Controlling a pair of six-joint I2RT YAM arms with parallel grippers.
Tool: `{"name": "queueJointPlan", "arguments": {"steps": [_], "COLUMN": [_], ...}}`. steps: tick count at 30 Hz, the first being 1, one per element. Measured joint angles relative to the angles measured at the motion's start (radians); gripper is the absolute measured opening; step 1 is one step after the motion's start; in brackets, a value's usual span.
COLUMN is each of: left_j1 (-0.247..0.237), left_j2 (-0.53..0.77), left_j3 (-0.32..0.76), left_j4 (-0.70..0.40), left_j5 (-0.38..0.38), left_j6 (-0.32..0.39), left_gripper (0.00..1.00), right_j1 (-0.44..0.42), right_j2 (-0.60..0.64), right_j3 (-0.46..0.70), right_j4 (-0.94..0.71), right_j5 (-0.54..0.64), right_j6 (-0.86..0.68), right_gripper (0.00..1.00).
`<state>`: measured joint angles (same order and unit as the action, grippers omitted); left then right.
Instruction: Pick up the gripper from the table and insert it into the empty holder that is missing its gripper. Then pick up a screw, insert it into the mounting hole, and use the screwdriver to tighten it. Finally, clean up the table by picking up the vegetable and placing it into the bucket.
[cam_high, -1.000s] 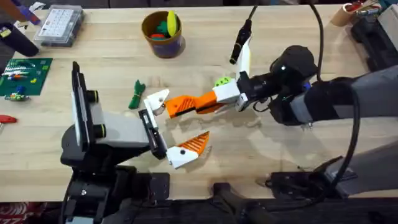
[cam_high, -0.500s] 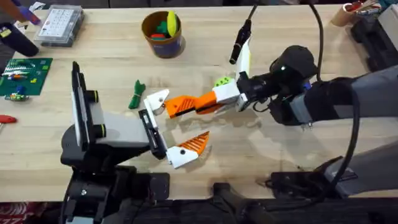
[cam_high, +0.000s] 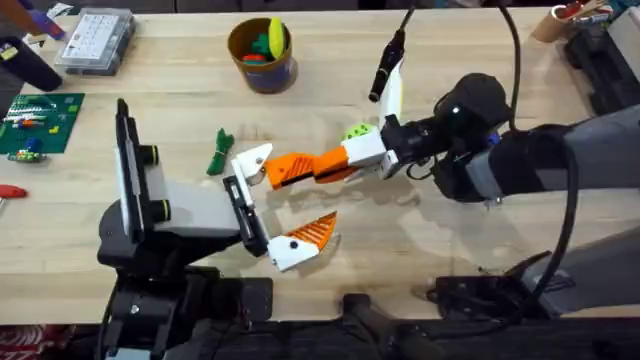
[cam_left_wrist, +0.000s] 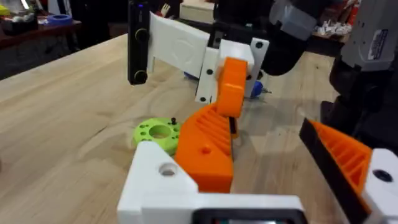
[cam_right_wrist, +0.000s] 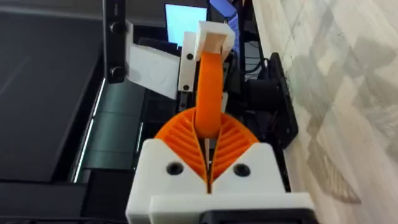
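Observation:
The orange wedge gripper (cam_high: 290, 170) is held level well above the table, and my right gripper (cam_high: 340, 162) is shut on its thin end. Its thick ribbed end (cam_left_wrist: 208, 146) rests against the white holder (cam_high: 252, 160) on my left arm's far finger. In the right wrist view the wedge (cam_right_wrist: 208, 87) runs straight from my ribbed pads (cam_right_wrist: 233, 140) into the holder (cam_right_wrist: 214, 38). My left gripper (cam_high: 285, 200) is open, and its other finger (cam_high: 300, 240) has a ribbed orange tip. The green vegetable (cam_high: 218, 152) lies left of the holder. The bucket (cam_high: 262, 55) stands at the back. The blue screwdriver (cam_left_wrist: 255, 89) peeks out behind my right gripper.
A bright green ring disc (cam_high: 355, 131) lies beside my right gripper. A black-and-white cabled part (cam_high: 388, 70) lies behind it. A clear parts box (cam_high: 95, 40) and a green board (cam_high: 40, 120) sit at the far left. Toy foods fill the bucket.

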<state>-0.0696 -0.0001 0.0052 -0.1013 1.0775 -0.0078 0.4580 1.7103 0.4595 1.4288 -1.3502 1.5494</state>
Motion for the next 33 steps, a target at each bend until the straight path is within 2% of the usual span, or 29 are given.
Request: {"name": "queueJointPlan", "arguments": {"steps": [33], "left_j1": [0.0], "left_j2": [0.0], "left_j3": [0.0], "left_j4": [0.0], "left_j5": [-0.001], "left_j6": [0.0], "left_gripper": [0.99], "right_j1": [0.031], "right_j2": [0.0], "right_j3": [0.005], "right_j4": [-0.016], "right_j5": [0.06], "right_j6": [0.0], "right_gripper": [0.011]}}
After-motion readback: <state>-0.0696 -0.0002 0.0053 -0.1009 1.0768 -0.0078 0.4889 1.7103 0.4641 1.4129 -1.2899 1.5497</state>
